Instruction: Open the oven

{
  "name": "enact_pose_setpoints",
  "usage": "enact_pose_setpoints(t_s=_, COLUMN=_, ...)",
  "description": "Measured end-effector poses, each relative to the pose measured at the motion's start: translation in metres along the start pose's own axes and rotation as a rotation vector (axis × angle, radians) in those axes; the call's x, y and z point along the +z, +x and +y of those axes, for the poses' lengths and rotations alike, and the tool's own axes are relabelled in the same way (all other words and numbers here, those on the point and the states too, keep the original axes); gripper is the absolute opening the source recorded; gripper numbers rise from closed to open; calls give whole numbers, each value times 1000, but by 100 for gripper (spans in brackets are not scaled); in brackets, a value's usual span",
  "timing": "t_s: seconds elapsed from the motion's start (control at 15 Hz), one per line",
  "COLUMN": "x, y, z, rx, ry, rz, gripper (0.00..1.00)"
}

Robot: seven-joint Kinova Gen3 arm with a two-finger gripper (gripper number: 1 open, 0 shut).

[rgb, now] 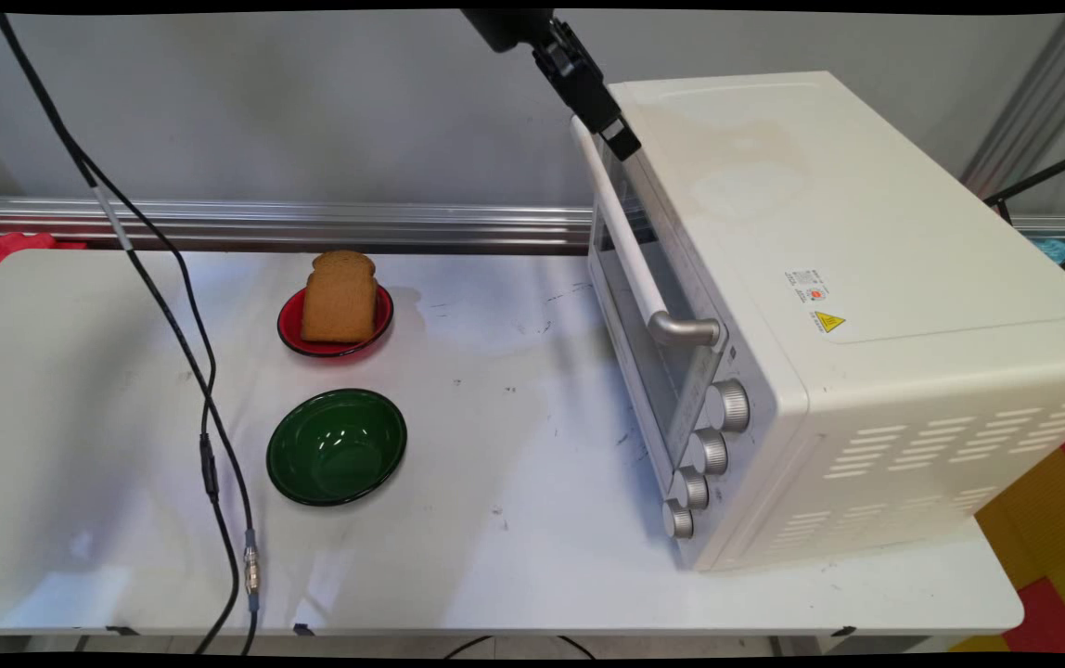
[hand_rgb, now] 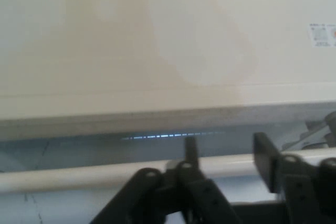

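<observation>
White bench carries a cream toaster oven at its right end, the oven's front turned toward the bench's open middle. By its bulk the oven looks heavy and stiff, not a thing to be shifted by a light push. Its glass door is shut and, judging by the bar across its upper edge, probably swings on a hinge at the bottom. Glass calls for a gentle hand.

The long pale door handle runs the width of the door on metal brackets. It appears rigid, smooth and round, so likely slippery. The surest hold would be across the bar, away from the brackets.

Black cables hang down over the bench's left side.

At the oven's top far corner, the black end effector reaches down from above to the handle's far end. In the hand view the end effector is released, its fingers apart and clamped on nothing, with the handle passing just beyond them below the oven's top panel.

Well apart to the left sit an empty green bowl and, behind it, a red plate bearing a brown slice of bread lying flat. Four silver knobs line the oven's near front.
</observation>
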Motion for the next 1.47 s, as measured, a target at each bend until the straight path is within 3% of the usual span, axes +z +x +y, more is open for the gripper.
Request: enact_pose_setpoints(t_s=1.47, x=68, y=-12, z=-21, rx=-108, ry=38, rz=-39, gripper=0)
